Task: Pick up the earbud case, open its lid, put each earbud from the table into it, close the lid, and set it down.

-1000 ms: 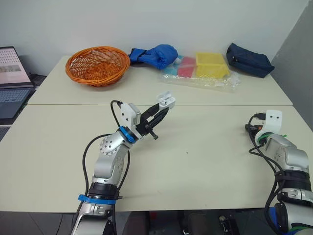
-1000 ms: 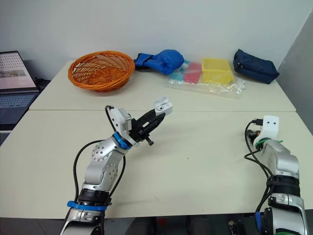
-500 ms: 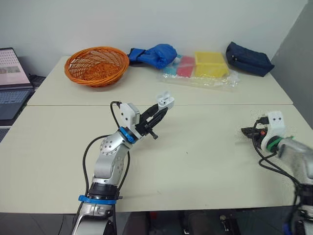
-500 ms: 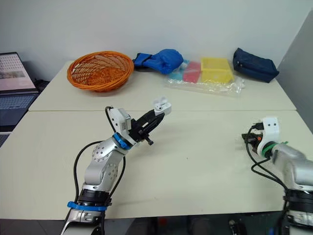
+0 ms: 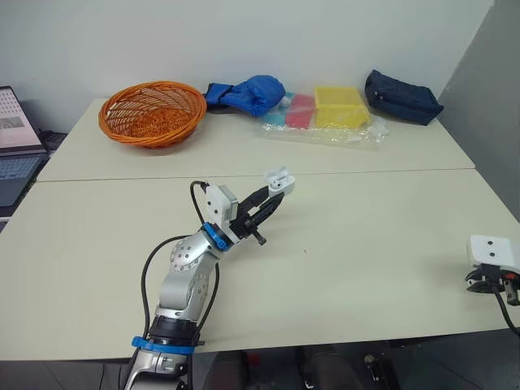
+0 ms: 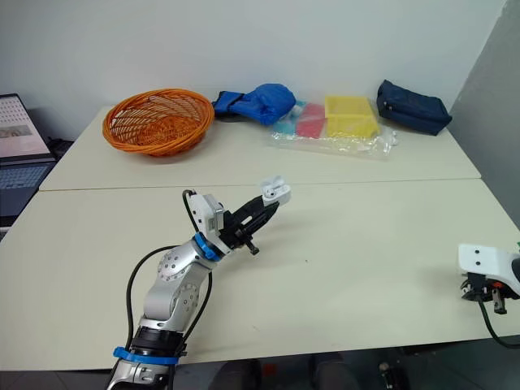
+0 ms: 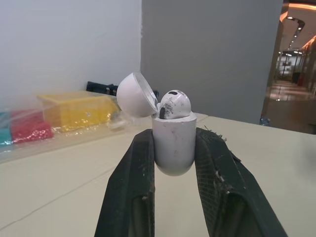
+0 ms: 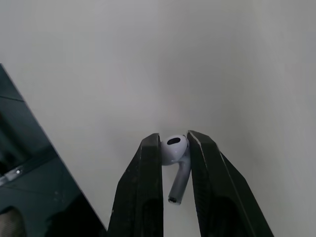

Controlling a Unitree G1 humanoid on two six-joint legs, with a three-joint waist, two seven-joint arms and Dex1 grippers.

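Observation:
The white earbud case [image 5: 279,179] is held above the middle of the table with my left gripper [image 5: 270,192] shut on its body. In the left wrist view the case [image 7: 174,143] stands upright between the fingers. Its lid [image 7: 136,89] is flipped open and one earbud [image 7: 174,104] sits inside. My right gripper [image 8: 174,143] is shut on the second white earbud [image 8: 175,150], stem pointing down, over the table close to an edge. In the head views the right wrist [image 5: 491,264] is at the table's near right corner.
Along the back of the table [image 5: 366,244] lie an orange basket [image 5: 151,112], a blue cloth bundle [image 5: 248,92], a plastic bag with yellow and red boxes [image 5: 340,107] and a dark blue pouch [image 5: 402,96]. A laptop [image 5: 12,138] stands at the far left.
The right arm has drawn back and up to the near right corner of the table with the earbud in its fingers. The view has shifted slightly. The left gripper keeps the open case raised.

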